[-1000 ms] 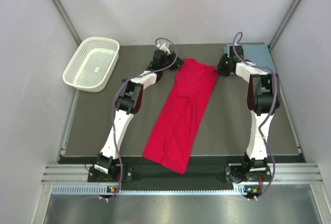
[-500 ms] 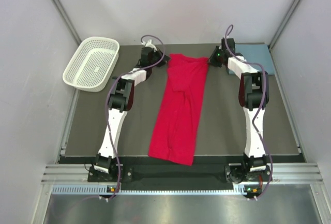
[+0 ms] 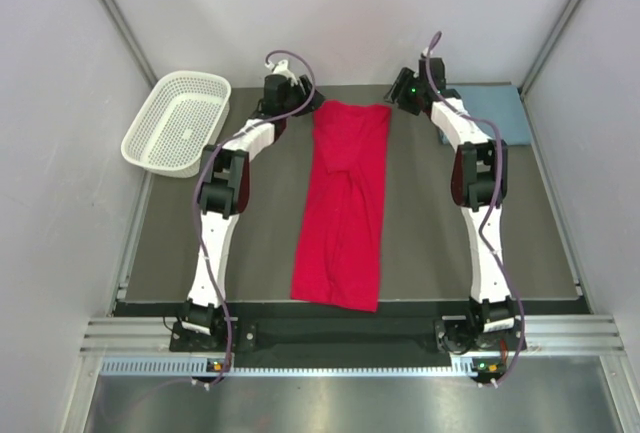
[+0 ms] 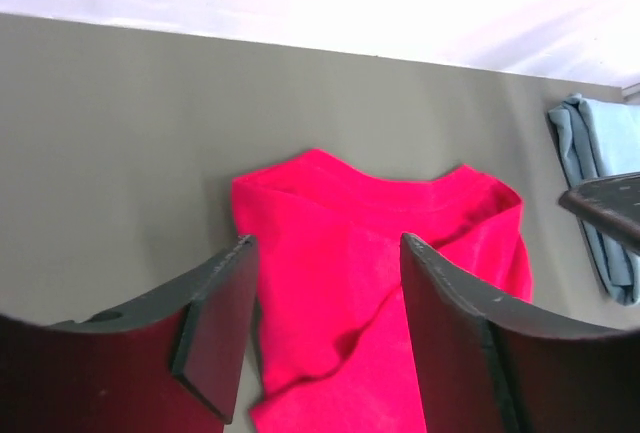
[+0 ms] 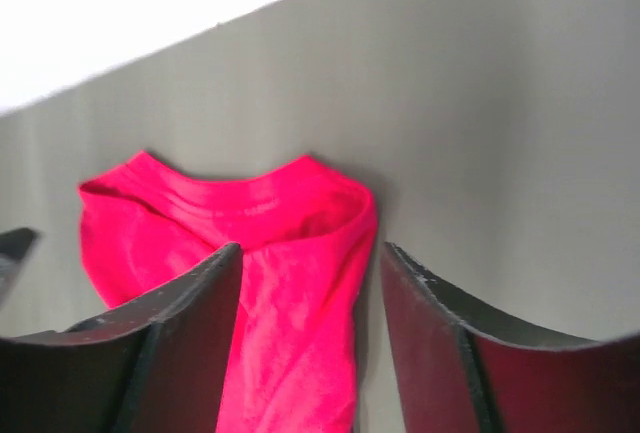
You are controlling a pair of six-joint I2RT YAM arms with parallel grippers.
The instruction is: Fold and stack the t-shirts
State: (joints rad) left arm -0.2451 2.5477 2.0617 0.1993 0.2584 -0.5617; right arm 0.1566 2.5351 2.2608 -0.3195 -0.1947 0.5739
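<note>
My left claw [image 4: 327, 245] and my right claw [image 5: 310, 250] both hover released at the far end of the table [image 3: 430, 243], fingers spread with nothing between them, one on either side of the red t-shirt's collar. The red t-shirt [image 3: 340, 208] lies flat as a long narrow strip down the middle of the table, collar at the far end. The blue-grey t-shirt [image 3: 497, 113] sits in the far right corner, and the white mesh basket [image 3: 150, 143] in the far left.
</note>
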